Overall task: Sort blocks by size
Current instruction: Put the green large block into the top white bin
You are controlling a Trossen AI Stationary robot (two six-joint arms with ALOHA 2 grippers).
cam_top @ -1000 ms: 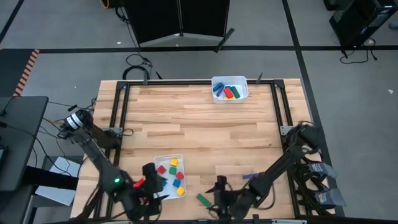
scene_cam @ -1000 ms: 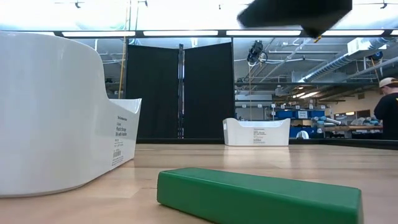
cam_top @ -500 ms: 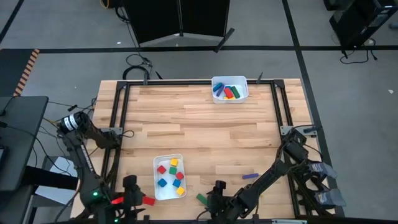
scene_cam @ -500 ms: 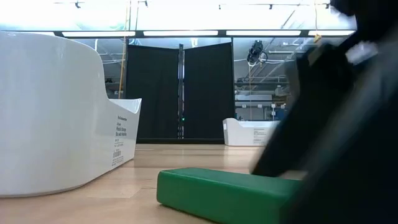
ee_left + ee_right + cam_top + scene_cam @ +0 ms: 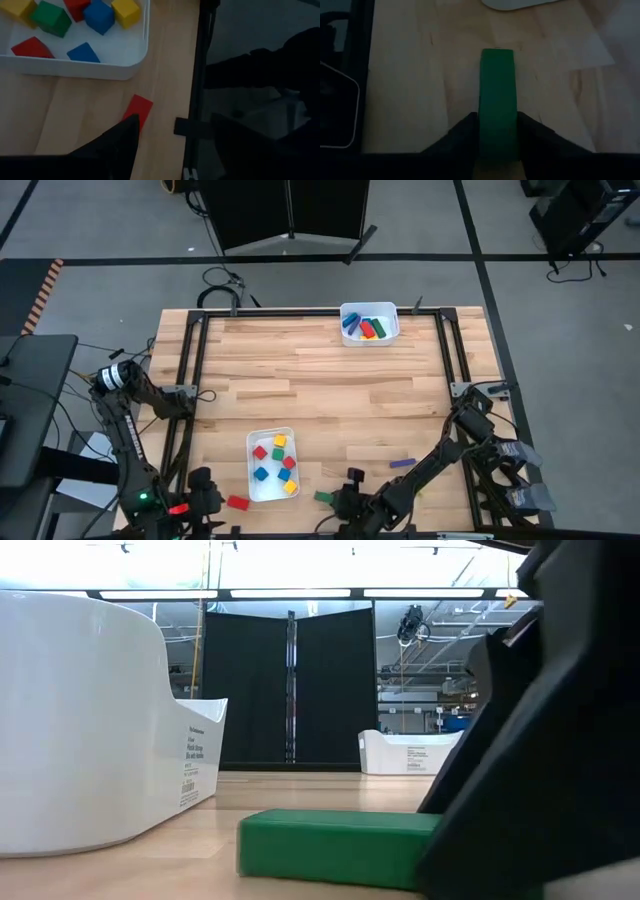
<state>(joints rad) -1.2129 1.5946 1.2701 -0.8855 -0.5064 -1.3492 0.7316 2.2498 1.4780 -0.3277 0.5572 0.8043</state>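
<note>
A green bar [image 5: 496,75] lies flat on the table near its near edge, and my right gripper [image 5: 497,117] is shut on it; the high view shows them at the bottom centre, the gripper [image 5: 338,498] right of the bar [image 5: 322,497]. My left gripper [image 5: 175,122] stands open and empty over the table's near left edge [image 5: 205,492]. A red block [image 5: 137,111] lies on the wood just beyond one fingertip. A purple bar [image 5: 402,463] rests on the table further right. My right gripper pinches the green bar's two long sides [image 5: 485,127] between its two fingers, at the end nearest the gripper. The fingers [image 5: 467,131] come low from the table's right and lie along the bar. The bar rests flat on the table [image 5: 330,845].
A white tray [image 5: 255,442] holding several coloured cubes sits left of the green bar and looms large in the low view [image 5: 90,720]. A second white tray [image 5: 369,322] with bars stands at the far edge. The black table frame [image 5: 197,75] runs beside my left gripper.
My left gripper has moved from beside the cube tray toward the table's near left corner; the red block now lies on the wood by the tray. My right gripper has gone down onto the green bar, which has turned and shifted slightly left.
</note>
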